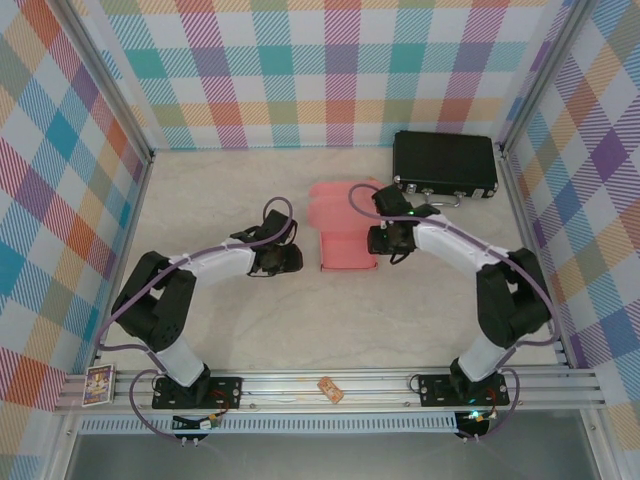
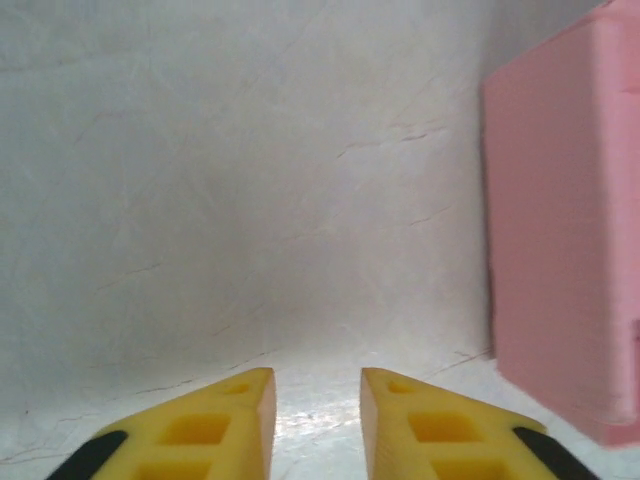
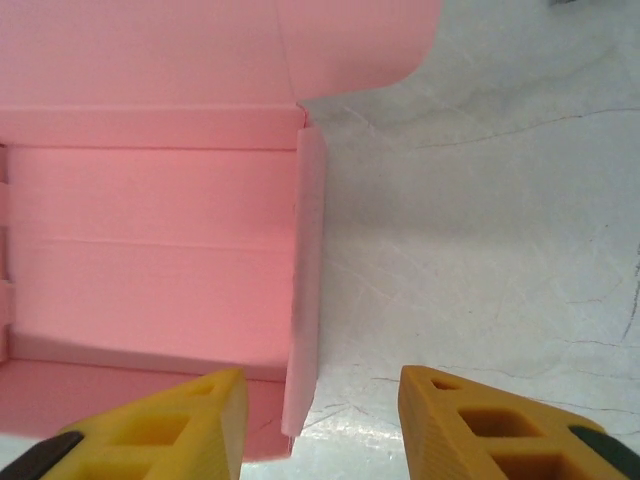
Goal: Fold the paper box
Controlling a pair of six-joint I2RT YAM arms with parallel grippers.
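At the middle of the pale surface (image 1: 300, 330) you find the paper box (image 1: 345, 235) (image 2: 560, 230) (image 3: 150, 250), salmon pink and part folded, with a rounded flap at its far end. Your left pincer (image 1: 290, 258) (image 2: 318, 385) sits just left of it, fingers slightly apart and holding nothing. Your right pincer (image 1: 378, 240) (image 3: 320, 378) is spread at the box's right wall, gripping nothing. A black case (image 1: 445, 163) lies beyond.

L tool (image 2: 317, 388) & R tool (image 3: 322, 385), jaws apart; 2 arms elbows-out.
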